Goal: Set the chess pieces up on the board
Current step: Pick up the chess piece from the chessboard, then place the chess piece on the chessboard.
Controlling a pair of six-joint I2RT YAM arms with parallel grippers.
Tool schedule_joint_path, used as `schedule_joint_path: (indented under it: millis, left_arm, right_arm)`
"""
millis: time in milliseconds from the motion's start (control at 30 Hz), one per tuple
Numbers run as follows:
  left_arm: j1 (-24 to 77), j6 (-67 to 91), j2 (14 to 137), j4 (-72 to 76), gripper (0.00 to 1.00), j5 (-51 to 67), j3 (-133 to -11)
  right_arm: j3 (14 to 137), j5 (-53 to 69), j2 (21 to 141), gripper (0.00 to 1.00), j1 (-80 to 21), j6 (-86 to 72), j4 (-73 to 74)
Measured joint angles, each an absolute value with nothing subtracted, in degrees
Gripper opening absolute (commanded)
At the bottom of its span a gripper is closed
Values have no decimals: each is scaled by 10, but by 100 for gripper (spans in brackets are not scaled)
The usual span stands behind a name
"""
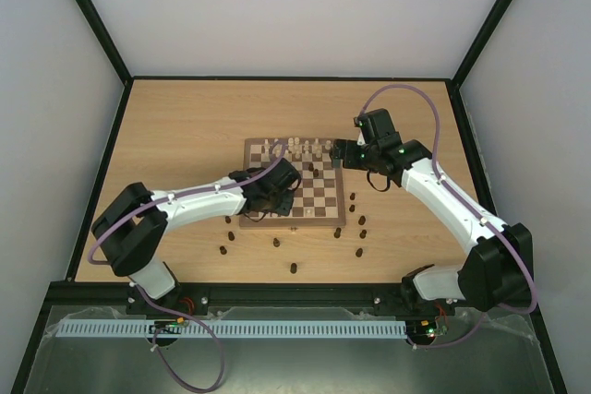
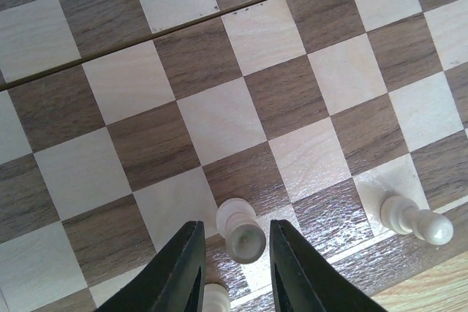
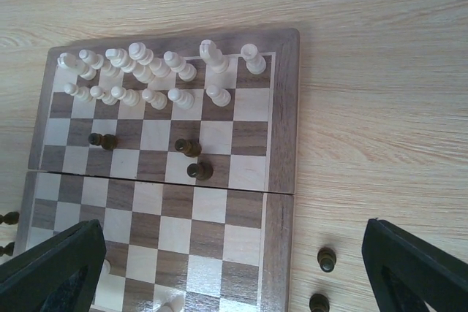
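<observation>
The job is roughly half done. The board [image 3: 284, 107] lies in the middle of the bench [image 1: 185, 136]. Most of the cream pieces [image 3: 146, 71] stand in two rows at its far end, though some lean close together and I cannot tell whether every one sits on its own square.

The dark set is hardly begun. Three dark pieces [image 3: 189, 147] stand loose on middle squares, not on a home row. The rest [image 1: 358, 219] are scattered on the bench, off the board's left, right and near sides.

A few cream strays are at the near end, the wrong end for that colour. One cream piece [image 2: 241, 230] stands between the fingers of the left tool [image 2: 235, 226]. The jaws are narrow and close on both sides of it, but I cannot tell whether they grip it. A pawn [image 2: 413, 221] stands upright at the board's edge nearby.

The right tool [image 3: 234, 275] hangs wide and empty over the board's right side.

Left to do, in my judgement: bring the strays to the cream rows, then set out all the dark pieces.
</observation>
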State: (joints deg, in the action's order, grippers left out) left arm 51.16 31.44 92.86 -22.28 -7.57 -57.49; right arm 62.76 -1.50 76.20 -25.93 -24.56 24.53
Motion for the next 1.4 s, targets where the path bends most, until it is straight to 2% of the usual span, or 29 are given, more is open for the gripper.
schedule_joint_path:
  millis: [133, 400, 533, 833, 1400]
  left_arm:
    - [512, 314, 935, -223, 31, -76, -575]
    - [512, 312, 947, -223, 14, -80, -575]
    - [512, 310, 947, -223, 9, -83, -577]
    - [495, 310, 945, -247, 9, -106, -605]
    - [338, 285, 948, -320, 10, -173, -758]
  right_arm:
    - [628, -14, 762, 96, -259, -245, 243]
    - [627, -14, 762, 95, -259, -245, 242]
    - [626, -13, 762, 95, -259, -245, 241]
    - [622, -8, 757, 94, -259, -245, 241]
    - [620, 12, 736, 94, -259, -245, 240]
